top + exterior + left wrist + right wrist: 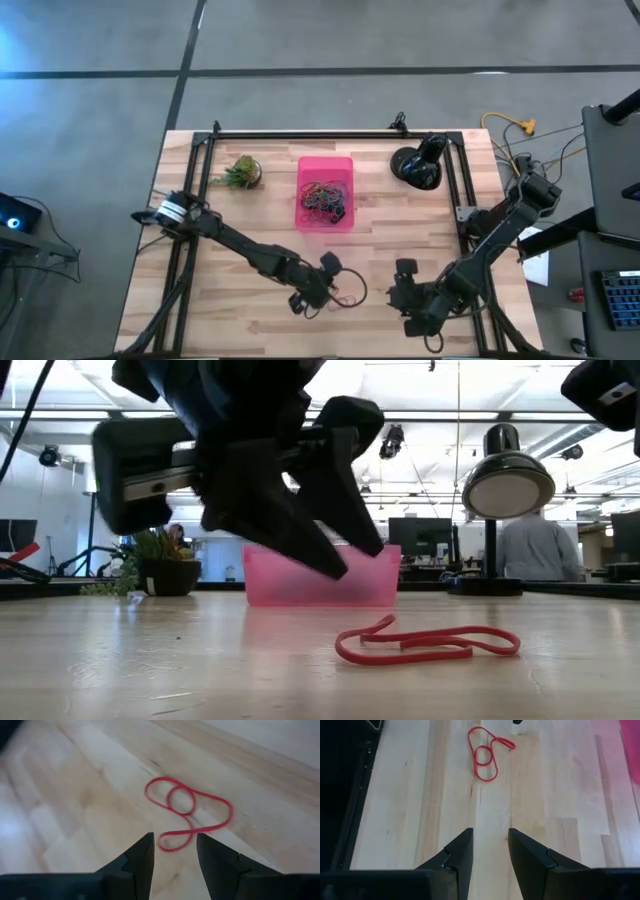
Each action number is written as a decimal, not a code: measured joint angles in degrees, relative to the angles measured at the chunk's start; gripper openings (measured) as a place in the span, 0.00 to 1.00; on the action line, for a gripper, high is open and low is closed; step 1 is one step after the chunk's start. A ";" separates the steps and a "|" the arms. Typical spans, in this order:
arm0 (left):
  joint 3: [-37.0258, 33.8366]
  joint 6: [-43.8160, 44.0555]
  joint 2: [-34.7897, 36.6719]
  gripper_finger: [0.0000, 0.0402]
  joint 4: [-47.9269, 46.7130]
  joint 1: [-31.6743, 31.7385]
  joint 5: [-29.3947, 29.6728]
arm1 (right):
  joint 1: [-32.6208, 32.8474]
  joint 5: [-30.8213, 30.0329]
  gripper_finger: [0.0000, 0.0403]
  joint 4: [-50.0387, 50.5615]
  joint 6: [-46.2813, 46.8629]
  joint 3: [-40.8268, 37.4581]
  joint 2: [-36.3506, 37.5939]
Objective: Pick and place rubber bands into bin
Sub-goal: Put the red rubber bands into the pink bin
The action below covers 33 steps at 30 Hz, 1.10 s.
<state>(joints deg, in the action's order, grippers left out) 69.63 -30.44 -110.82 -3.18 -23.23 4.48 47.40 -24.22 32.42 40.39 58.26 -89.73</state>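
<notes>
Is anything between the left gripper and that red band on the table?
Nothing visible. The left gripper hangs open just short of the red rubber band, with only bare table between them. The right gripper sits farther off, also open, pointing at the band.

We take this for an open-plan lab or office workspace: beyond the wooden table (120,660) we see a high ceiling with rows of strip lights (420,415), desks carrying dark monitors (415,538), and a person (535,545) standing at a workstation. From above, we see the table standing on a grey concrete floor (90,60), framed by black metal rails (330,133), with cables (520,130) trailing beside it.
</notes>
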 joint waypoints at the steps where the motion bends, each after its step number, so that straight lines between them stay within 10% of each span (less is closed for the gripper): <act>1: 0.00 0.01 -0.17 0.33 -0.06 -0.01 -0.74 | 0.00 0.02 0.29 -0.17 0.16 0.00 0.00; 33: 2.25 -9.58 -7.18 0.33 2.79 -0.84 -6.64 | 0.74 0.02 0.25 -4.33 -0.53 -0.06 0.09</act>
<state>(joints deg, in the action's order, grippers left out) 71.87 -40.01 -117.99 -0.39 -24.08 -2.16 48.14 -24.20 28.10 39.86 58.20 -89.65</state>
